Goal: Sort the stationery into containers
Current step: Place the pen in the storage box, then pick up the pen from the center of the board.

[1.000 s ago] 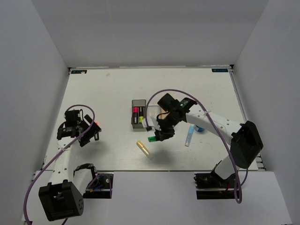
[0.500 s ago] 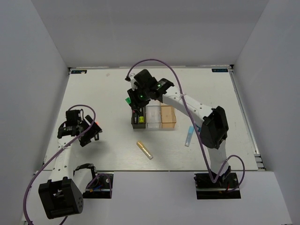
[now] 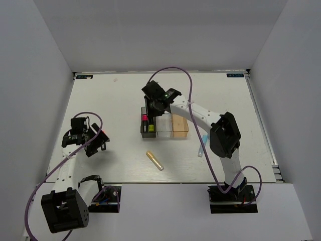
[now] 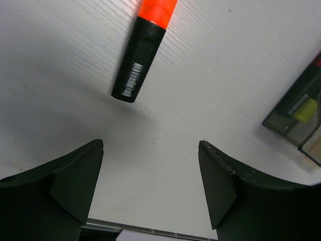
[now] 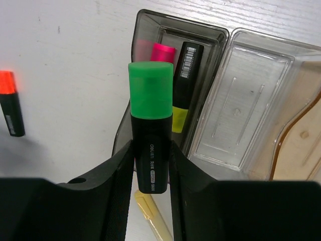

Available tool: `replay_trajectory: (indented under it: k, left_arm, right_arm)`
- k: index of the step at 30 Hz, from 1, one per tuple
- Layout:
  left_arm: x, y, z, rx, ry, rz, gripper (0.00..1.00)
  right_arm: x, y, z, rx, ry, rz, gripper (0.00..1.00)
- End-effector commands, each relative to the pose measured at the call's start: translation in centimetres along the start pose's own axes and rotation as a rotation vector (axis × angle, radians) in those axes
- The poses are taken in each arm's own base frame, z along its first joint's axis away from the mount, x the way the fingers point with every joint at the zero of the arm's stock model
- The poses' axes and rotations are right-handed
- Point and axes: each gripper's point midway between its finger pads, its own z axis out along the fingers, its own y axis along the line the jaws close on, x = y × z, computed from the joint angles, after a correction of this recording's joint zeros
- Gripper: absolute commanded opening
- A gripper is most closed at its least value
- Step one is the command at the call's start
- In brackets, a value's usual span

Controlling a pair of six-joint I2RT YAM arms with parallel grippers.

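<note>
My right gripper (image 3: 153, 108) is shut on a black-green highlighter (image 5: 150, 150), green cap forward, and holds it over the far part of the smoky dark grey bin (image 5: 145, 30). That bin (image 3: 142, 129) holds a pink-capped highlighter (image 5: 163, 52) and a black-yellow one (image 5: 183, 75). The clear bin (image 5: 246, 95) and the orange bin (image 5: 301, 140) stand beside it. A yellow pen (image 3: 154, 160) lies in front of the bins. A black-orange highlighter (image 4: 143, 50) lies just ahead of my open, empty left gripper (image 4: 150, 145). The light blue tube (image 3: 200, 151) shows partly beside the right arm. The blue-white roll is hidden.
The three joined bins sit mid-table, with the clear bin (image 3: 164, 126) between the dark one and the orange one (image 3: 179, 125). The right arm reaches across the table's right half. White walls enclose the table on three sides.
My right gripper carried the black-green highlighter from in front of the bins, swung past their far left, and now holds it over the dark grey bin. The left arm has not moved.
</note>
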Motion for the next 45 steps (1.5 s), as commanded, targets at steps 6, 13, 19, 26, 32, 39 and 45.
replay_trajectory:
  k: [6, 13, 19, 26, 32, 39, 45]
  left_arm:
    - [-0.5, -0.8, 0.2, 0.042, -0.008, 0.019, 0.85]
    - [-0.9, -0.4, 1.1, -0.01, 0.029, 0.057, 0.75]
    - [-1.3, -0.1, 2.0, -0.046, 0.066, 0.096, 0.64]
    - [-2.9, -0.1, 2.6, -0.097, 0.034, 0.193, 0.64]
    - [-3.8, -0.2, 4.0, -0.143, 0.079, 0.267, 0.61]
    - [-4.4, 0.3, 5.6, -0.264, 0.142, 0.369, 0.6]
    - [-3.7, 0.8, 7.0, -0.297, 0.181, 0.398, 0.6]
  right_arm:
    - [-0.3, 0.4, 3.0, 0.011, -0.025, 0.057, 0.0]
    - [0.1, 1.0, 4.0, -0.044, -0.005, 0.018, 0.51]
    - [-0.5, 2.2, 1.7, -0.127, -0.037, -0.02, 0.65]
    - [-0.6, 3.1, -4.4, -0.283, -0.118, -0.113, 0.46]
    - [4.5, 3.6, -10.6, -0.618, -0.155, -0.403, 0.58]
    - [7.2, 2.2, -16.3, -0.747, -0.237, -0.526, 0.68]
    - [8.8, 0.6, -16.8, -0.748, -0.231, -0.514, 0.68]
